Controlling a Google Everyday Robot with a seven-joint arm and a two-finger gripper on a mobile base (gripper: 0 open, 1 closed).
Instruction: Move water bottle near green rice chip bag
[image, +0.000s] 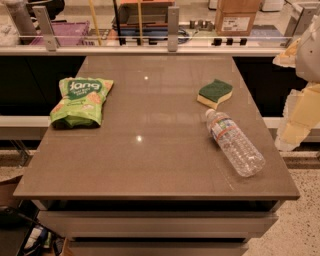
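Observation:
The water bottle (234, 142) lies on its side on the right half of the brown table (150, 165), with its white cap pointing toward the back. The green rice chip bag (81, 101) lies flat on the left side of the table, far from the bottle. My gripper (296, 117) shows as a pale cream and yellow shape at the right edge of the camera view. It hangs beyond the table's right edge, to the right of the bottle and apart from it, and holds nothing that I can see.
A green-and-yellow sponge (214, 93) lies just behind the bottle's cap. A railing with glass panels (172, 30) runs along the back, with boxes and clutter behind it. The table's front and right edges drop to the floor.

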